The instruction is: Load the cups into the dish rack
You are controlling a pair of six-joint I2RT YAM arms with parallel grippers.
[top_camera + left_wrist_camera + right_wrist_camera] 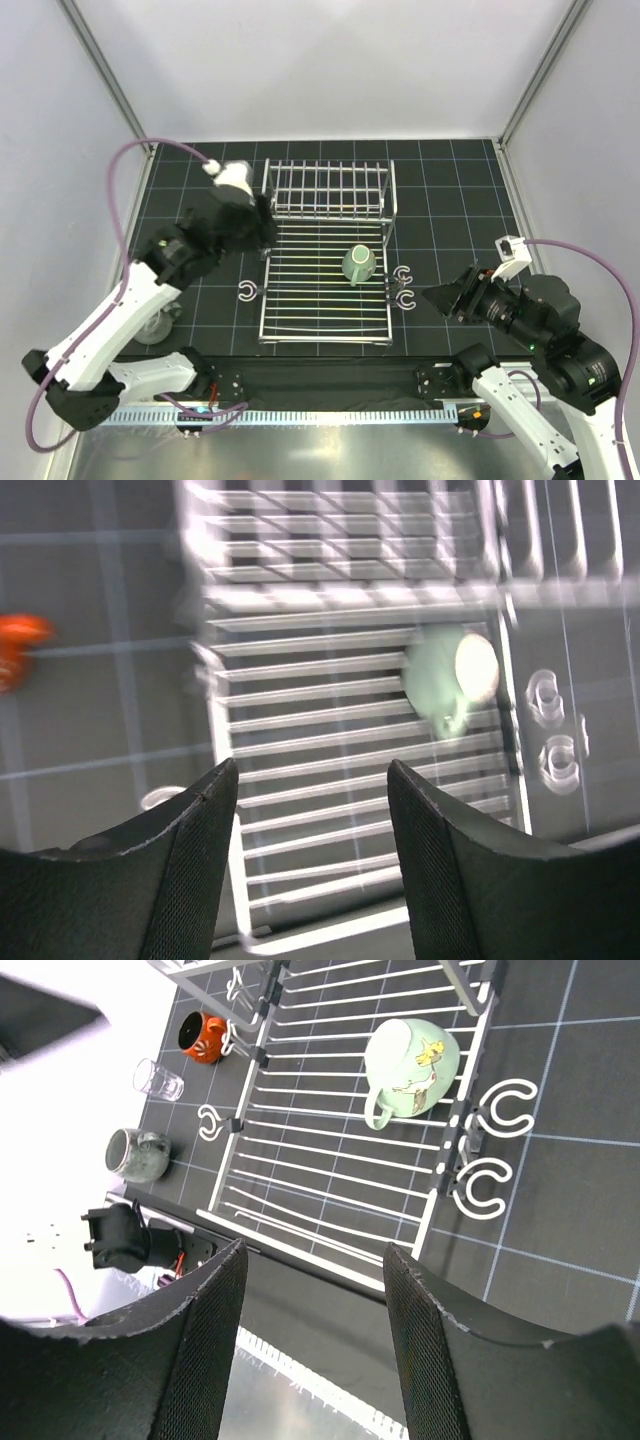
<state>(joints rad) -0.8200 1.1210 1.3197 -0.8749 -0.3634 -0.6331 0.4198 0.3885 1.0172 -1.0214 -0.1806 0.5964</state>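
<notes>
left tool [310,772]: spread, empty, over dish rack [300,262] left edge | right tool [312,1250]: spread, empty, right of rack | racked: mint-green mug [412,1065], base rods, right side | on tabletop [450,190], left of rack: orange mug [205,1037], clear glass [158,1079], grey-green mug [138,1153] | next, likely: straddle one cup wall, pinch firmly, lift clear of rack rim

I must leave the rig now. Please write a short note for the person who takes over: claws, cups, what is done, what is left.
Left claw: open, empty, above the dish rack.
Right claw: open, empty, right of the rack.
Done: mint-green mug is on the rack's flat base.
Left: orange mug, clear glass and grey-green mug are on the table, left of the rack.
</notes>
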